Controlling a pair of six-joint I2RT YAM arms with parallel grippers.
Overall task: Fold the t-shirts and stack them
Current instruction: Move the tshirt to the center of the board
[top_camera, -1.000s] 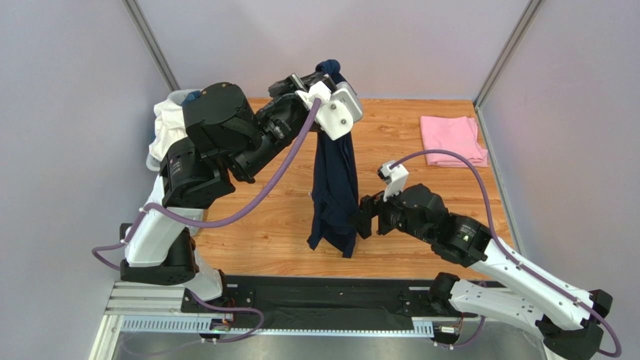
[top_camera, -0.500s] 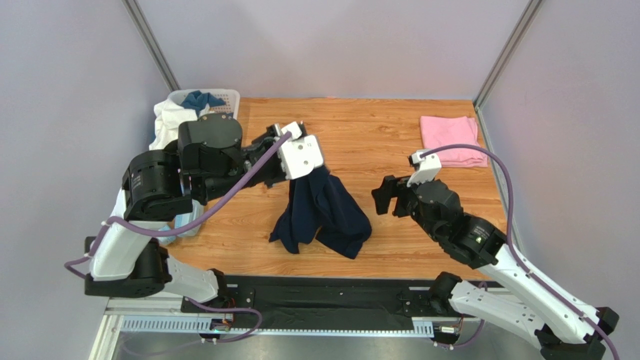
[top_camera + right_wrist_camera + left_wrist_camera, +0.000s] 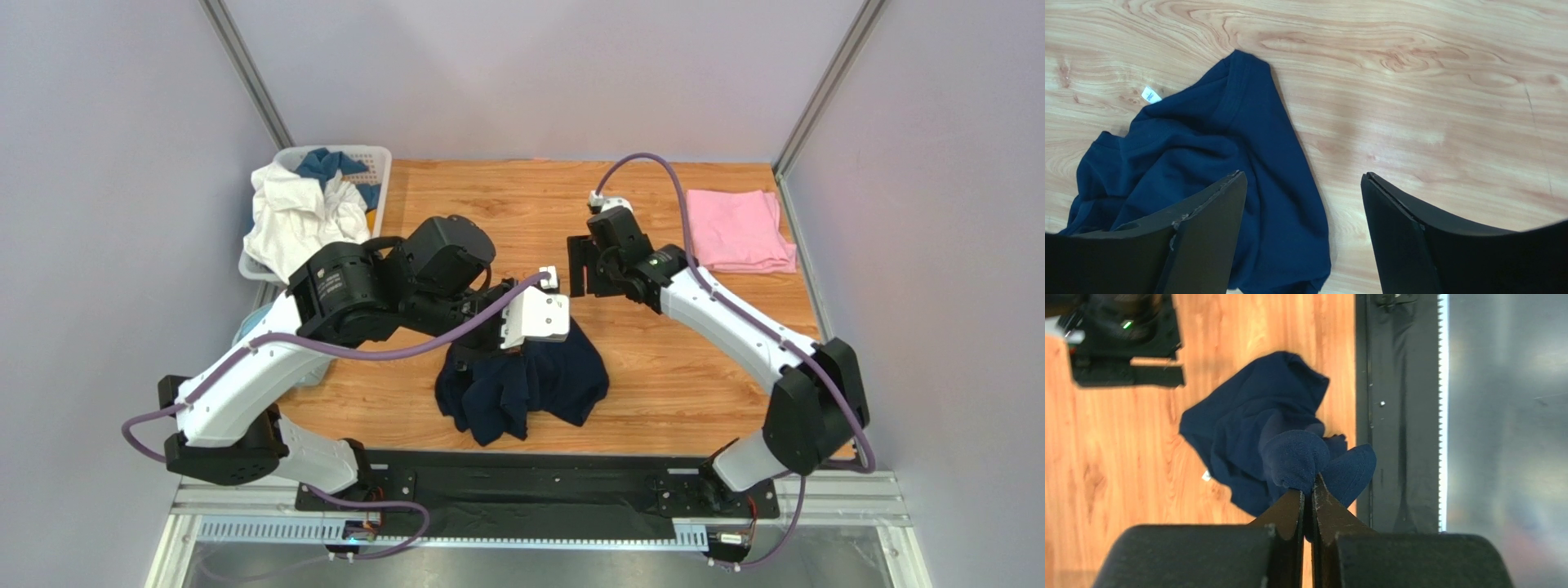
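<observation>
The navy t-shirt [image 3: 525, 386] lies in a crumpled heap at the middle of the worktop's [image 3: 687, 368] near edge, just short of the black rail [image 3: 528, 484] that runs along it. The left arm [image 3: 368, 288] reaches high over the heap, and the left arm's jaws are pressed together on a bunched fold of the navy cloth, lifting a peak out of the pile. This looks like a hold meant to drag or shake the shirt open before any fold is made.

The right arm [image 3: 736, 325] stretches toward the middle of the worktop on the far side of the heap. The right arm's jaws stand apart with nothing between them, hanging over the shirt's far border near its white label [image 3: 1150, 95], probably lining up a second grip so the cloth can be spread between two holds.

The pink t-shirt [image 3: 736, 229] sits folded flat in the far right corner, apparently the start of the stack and well apart from the work. In the far left corner a white basket [image 3: 368, 156] holds white cloth [image 3: 294, 214], which spills over its rim, and some blue cloth [image 3: 329, 163].

From above, the wrist housing covers the left arm's jaws, so only the wrist camera shows the grip. Which part of the shirt is clamped cannot be told; sleeves, collar and hem are lost in the folds. What the basket's cloths are cannot be made out either.
</observation>
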